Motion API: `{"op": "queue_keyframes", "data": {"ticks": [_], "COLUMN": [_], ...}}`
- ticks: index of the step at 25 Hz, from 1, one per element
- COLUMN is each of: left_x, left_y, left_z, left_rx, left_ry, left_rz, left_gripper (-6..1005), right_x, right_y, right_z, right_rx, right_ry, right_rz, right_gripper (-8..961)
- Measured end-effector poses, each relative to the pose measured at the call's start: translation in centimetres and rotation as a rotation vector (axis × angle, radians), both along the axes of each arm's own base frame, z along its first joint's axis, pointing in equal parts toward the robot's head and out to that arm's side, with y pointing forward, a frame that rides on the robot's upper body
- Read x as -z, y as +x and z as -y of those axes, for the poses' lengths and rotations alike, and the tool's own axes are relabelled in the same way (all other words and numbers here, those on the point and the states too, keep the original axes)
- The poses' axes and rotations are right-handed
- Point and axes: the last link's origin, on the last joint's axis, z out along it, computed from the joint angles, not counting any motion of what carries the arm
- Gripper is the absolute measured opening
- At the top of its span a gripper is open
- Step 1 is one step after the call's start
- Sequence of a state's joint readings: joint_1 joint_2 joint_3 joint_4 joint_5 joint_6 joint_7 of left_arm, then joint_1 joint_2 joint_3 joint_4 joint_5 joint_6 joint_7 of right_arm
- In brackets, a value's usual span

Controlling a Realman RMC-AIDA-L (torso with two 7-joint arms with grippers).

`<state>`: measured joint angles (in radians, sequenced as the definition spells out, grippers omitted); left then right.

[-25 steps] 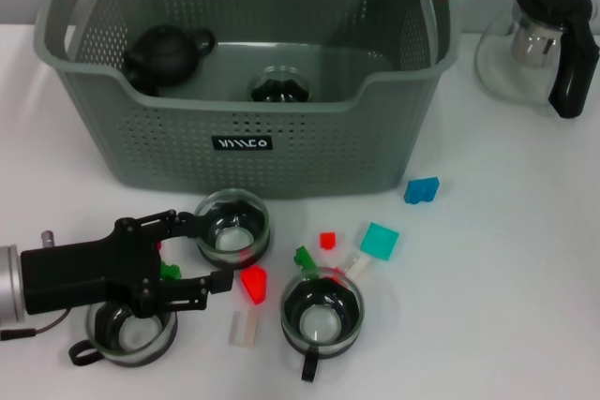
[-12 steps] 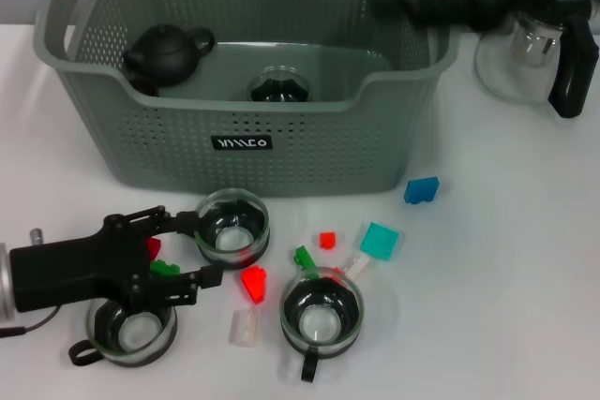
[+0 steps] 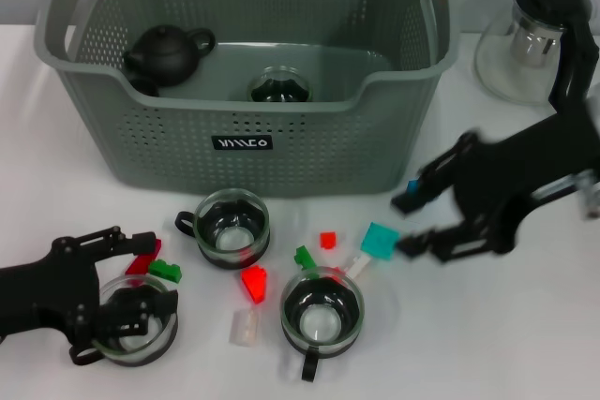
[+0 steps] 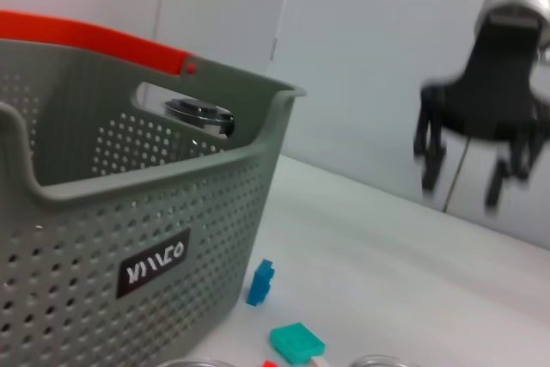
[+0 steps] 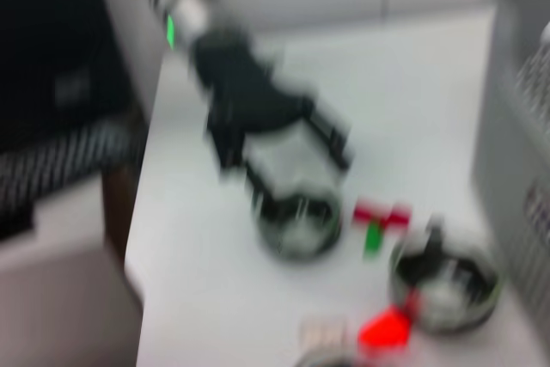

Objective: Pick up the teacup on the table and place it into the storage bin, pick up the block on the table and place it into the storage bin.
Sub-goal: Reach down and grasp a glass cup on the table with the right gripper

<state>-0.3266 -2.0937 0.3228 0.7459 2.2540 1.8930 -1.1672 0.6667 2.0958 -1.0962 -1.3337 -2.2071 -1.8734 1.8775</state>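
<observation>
Your left gripper (image 3: 131, 274) sits spread wide over the near-left teacup (image 3: 133, 330), but keep it waiting, open: the right one goes to the near-middle cup next. Your right gripper (image 3: 412, 224), fingers apart, hovers by the teal block (image 3: 380, 240); the storage bin (image 3: 309, 152) waits behind.
</observation>
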Motion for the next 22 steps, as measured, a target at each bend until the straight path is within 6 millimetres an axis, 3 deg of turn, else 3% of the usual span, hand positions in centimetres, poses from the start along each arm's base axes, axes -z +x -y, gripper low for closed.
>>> {"op": "queue_keyframes", "data": {"ticks": [7,22], "left_x": [0.1,0.5], "left_y": [-0.4,-0.6], "left_z": [0.2,0.1], "left_rx": [-0.025,-0.051], "left_ry": [0.015,0.030], "left_rz": [0.005,0.011], "left_gripper": [859,860], "right_x": [6.1,12.1], "right_y": [-3.2,-3.3], "right_z": [0.4,2.8], "right_rx": [-0.176,-0.384], "right_ry": [-0.148,-0.213], "right_rz": [0.237,0.400], "right_gripper": [439,425]}}
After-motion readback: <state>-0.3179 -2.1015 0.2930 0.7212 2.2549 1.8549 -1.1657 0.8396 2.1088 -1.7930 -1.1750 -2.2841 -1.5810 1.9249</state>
